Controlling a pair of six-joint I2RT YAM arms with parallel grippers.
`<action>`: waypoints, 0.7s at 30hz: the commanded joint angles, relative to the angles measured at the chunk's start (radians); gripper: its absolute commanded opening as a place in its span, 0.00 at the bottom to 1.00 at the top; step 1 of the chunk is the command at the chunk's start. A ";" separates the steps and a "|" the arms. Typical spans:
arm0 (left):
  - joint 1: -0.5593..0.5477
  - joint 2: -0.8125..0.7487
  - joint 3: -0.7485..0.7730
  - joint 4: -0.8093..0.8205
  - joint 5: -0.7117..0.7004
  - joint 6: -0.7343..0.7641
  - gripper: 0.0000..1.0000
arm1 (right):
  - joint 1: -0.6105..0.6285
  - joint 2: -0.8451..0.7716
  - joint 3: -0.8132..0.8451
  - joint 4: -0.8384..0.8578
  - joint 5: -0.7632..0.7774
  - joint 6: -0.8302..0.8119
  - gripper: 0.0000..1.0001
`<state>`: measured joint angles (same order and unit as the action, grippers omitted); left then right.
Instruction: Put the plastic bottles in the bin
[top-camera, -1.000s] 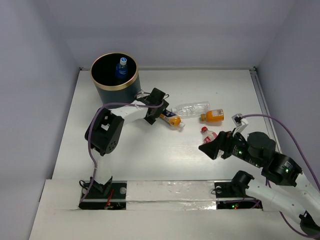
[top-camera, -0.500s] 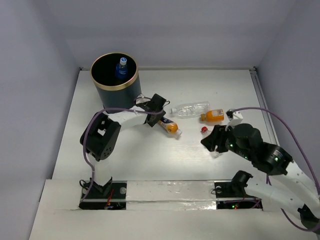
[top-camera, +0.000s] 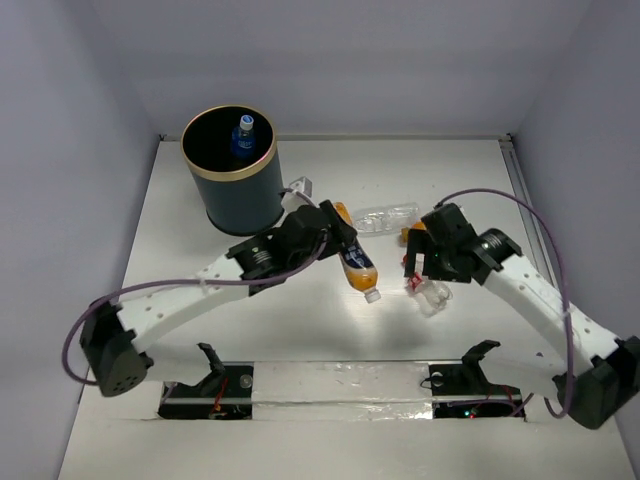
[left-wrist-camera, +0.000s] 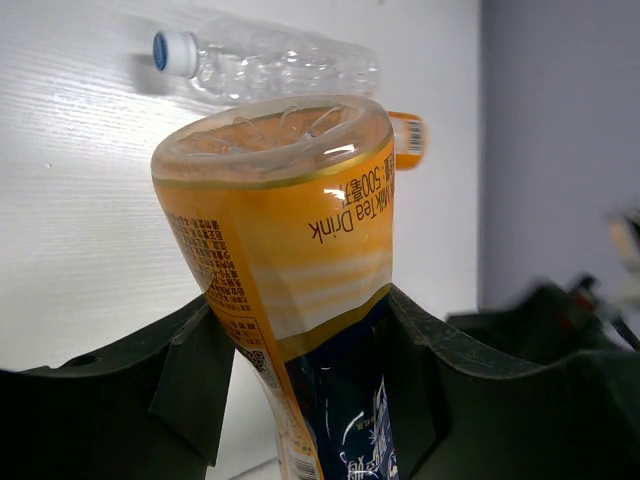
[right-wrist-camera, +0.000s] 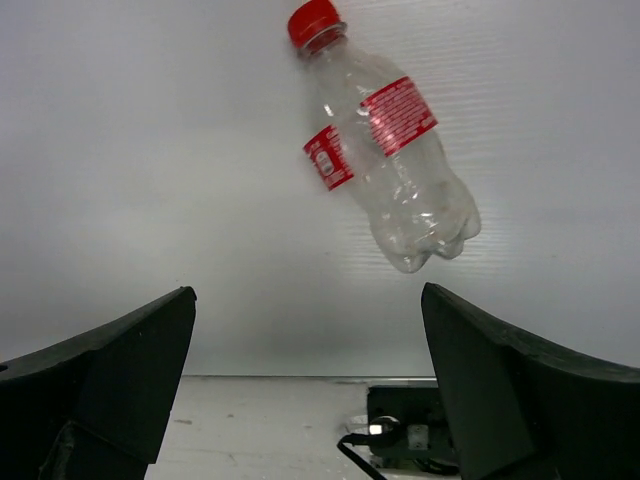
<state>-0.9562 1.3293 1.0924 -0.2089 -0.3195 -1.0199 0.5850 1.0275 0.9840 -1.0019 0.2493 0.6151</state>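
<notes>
1. In the top external view, the bin (top-camera: 232, 190) is seen at the far left of the table (top-camera: 470, 180), with a blue-capped bottle (top-camera: 243, 135) standing inside it.
   - The left gripper (top-camera: 343, 232) is placed just right of the bin and is closed on an orange milk tea bottle (top-camera: 358, 268). The bottle is gripped near its base, and its white cap is pointed toward the near edge.
   - A clear bottle (top-camera: 385, 217) is laid on its side just beyond. A small orange bottle (top-camera: 411, 236) is found beside it, partly hidden by the right arm.
   - The right gripper (top-camera: 420, 268) is held over a red-capped bottle (top-camera: 432, 296), which lies on the table at its near side. The spread of the jaws cannot be told from this view.

2. In the left wrist view, the milk tea bottle (left-wrist-camera: 290, 230) is clamped between the two fingers (left-wrist-camera: 190, 370), with its dimpled base turned up toward the camera. The jaws are set about half wide and are pressed on its label. The clear bottle (left-wrist-camera: 270, 65) and the small orange bottle (left-wrist-camera: 408, 138) are seen on the table behind it.

3. In the right wrist view, the right gripper (right-wrist-camera: 310, 340) is shown with its jaws spread wide and nothing between them. The red-capped bottle (right-wrist-camera: 385, 150) is laid on the table ahead of the fingers (right-wrist-camera: 120, 370), apart from both. It sits nearer the right one, with its cap pointed away.
</notes>
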 joint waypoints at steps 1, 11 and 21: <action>0.005 -0.144 -0.052 0.022 0.039 0.069 0.39 | -0.094 0.117 0.094 -0.078 -0.022 -0.148 1.00; 0.016 -0.337 0.044 -0.047 0.094 0.225 0.40 | -0.243 0.402 0.157 0.023 -0.297 -0.331 1.00; 0.155 -0.392 0.145 -0.102 0.152 0.332 0.40 | -0.252 0.568 0.087 0.148 -0.282 -0.273 1.00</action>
<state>-0.8345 0.9638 1.1500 -0.3145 -0.1875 -0.7589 0.3347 1.5574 1.0824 -0.9169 -0.0368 0.3195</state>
